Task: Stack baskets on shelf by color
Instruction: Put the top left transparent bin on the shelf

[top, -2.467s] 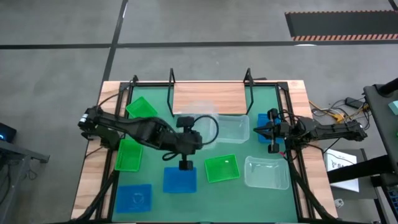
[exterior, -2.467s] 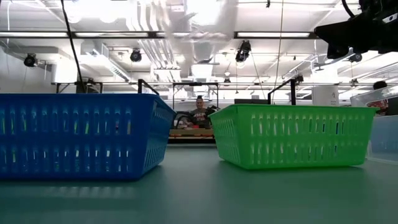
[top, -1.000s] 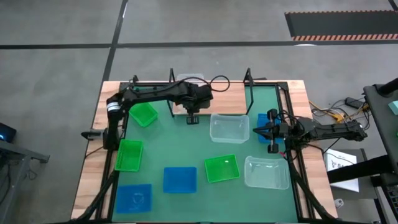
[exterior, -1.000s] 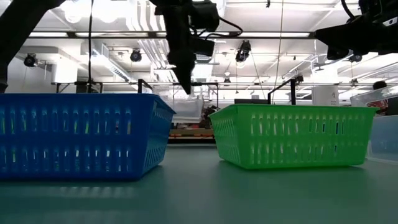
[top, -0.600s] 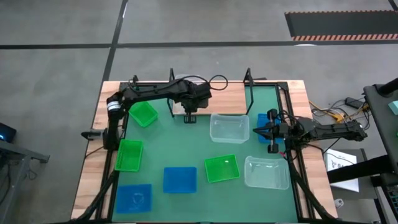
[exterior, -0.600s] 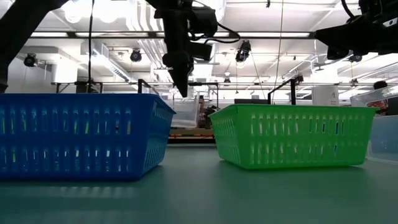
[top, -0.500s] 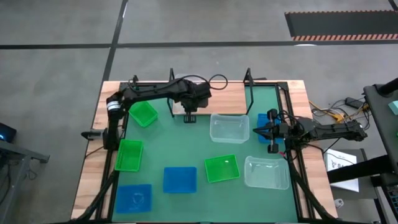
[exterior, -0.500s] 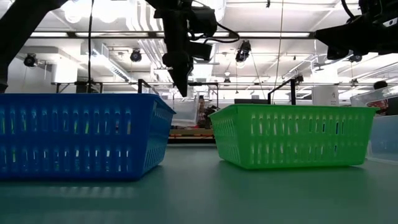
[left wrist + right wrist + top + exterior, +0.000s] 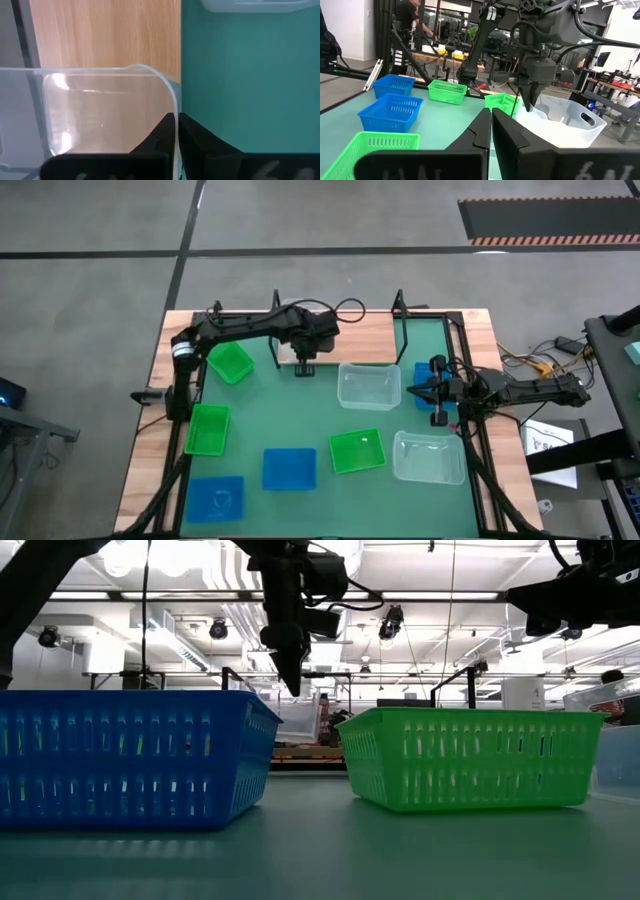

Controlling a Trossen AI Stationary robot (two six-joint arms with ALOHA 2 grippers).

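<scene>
The rim of a clear basket (image 9: 100, 115) is pinched between the closed fingers of the left gripper (image 9: 175, 131). The basket is held over the near edge of the shelf (image 9: 340, 335), at its left end. The right gripper (image 9: 428, 392), fingers together, is parked at the table's right edge.

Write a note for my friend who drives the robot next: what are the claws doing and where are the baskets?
Left gripper: shut on a clear basket's rim, at the shelf.
Right gripper: shut, empty, waiting at the table's right edge.
On the mat: two clear baskets, three green, three blue.
Done: none released on the shelf yet.
Left: all nine, by color.
</scene>
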